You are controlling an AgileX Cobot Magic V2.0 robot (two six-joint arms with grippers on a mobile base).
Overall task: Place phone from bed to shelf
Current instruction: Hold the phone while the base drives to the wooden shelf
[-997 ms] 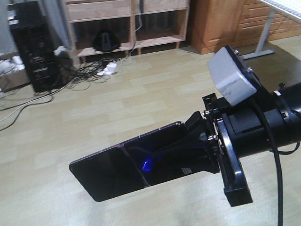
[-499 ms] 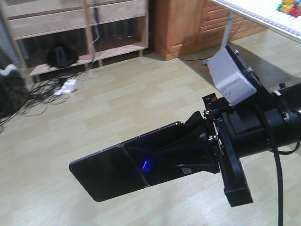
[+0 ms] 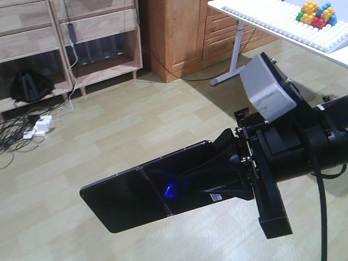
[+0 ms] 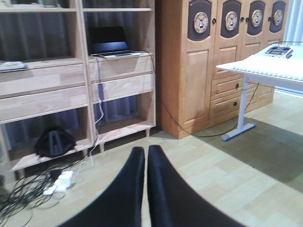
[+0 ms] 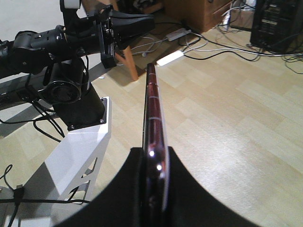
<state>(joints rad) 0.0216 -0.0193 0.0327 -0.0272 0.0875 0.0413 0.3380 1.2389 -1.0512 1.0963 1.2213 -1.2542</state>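
Phone (image 5: 151, 94) in right gripper (image 5: 152, 153), over floor (image 5: 227, 123)

Pale, perhaps laminate floor (image 3: 136, 125); orange-brown cupboard (image 4: 180, 71); white table (image 4: 265, 68).

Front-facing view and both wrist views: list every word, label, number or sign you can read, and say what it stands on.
Nothing here can be read.
White barcode sticker on the flat glossy black phone: too small to read.
Faint print on the grey box-shaped camera housing: blurred.
Round clock dials on the orange-brown wooden wardrobe doors: numerals too small.
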